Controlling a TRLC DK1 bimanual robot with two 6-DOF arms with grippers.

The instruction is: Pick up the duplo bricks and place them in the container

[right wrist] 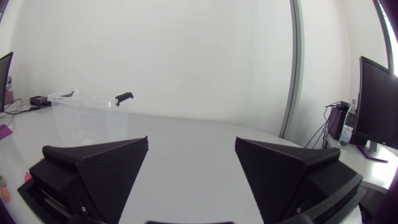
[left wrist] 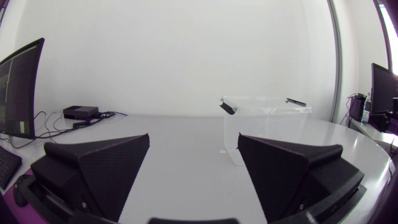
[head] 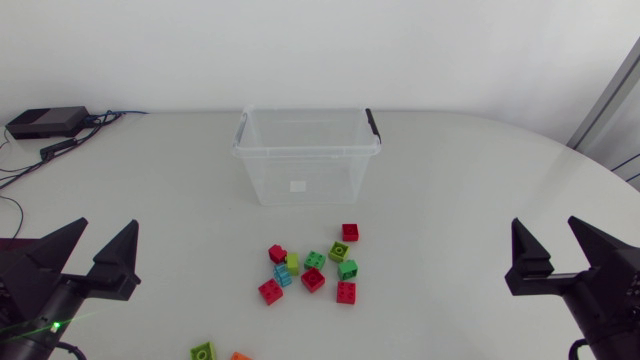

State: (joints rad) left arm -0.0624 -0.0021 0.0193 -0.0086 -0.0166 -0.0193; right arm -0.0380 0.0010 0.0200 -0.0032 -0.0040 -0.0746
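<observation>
Bricks (head: 313,279) sit at the middle of the bench (head: 450,180), just before the container (head: 305,175), about midway between your left pincer (head: 107,223) and right pincer (head: 543,222); both spread, empty.

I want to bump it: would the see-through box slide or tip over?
The box looks empty and thin, so probably light and apt to slide on the smooth table. Its broad base likely resists tipping.

- container (head: 300,185): clear glossy plastic, black plastic handles
- duplo bricks (head: 313,279): smooth, slightly shiny plastic
- table (head: 470,190): smooth matt off-white top
- left gripper (head: 107,225) and right gripper (head: 544,222): matt black, finely textured
</observation>
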